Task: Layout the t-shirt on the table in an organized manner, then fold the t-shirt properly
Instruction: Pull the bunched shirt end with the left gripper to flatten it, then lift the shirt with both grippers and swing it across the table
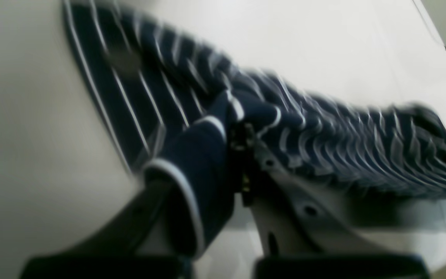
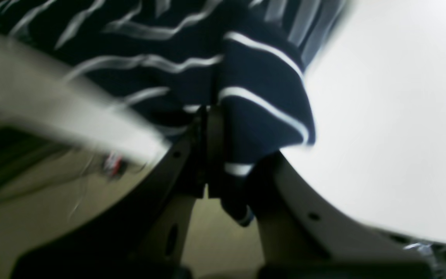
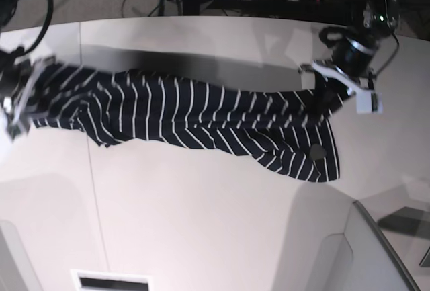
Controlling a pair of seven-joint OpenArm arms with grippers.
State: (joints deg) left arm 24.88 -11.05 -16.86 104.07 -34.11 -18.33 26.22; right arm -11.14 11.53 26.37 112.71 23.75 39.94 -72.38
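Base view: t-shirt stretched across the counter between both arms, bunched, not flat. Left fingers and right fingers each look clamped on a shirt end, though blur hides detail. Layout unfinished; folding not started.

T-shirt stretched across far half of table in base view, from left edge to right of centre. One end held at left of that view by right gripper, other end at right by left gripper. Middle of cloth sagged onto tabletop; hem corner spread nearer front at right. Small piece laid on cloth near that corner.
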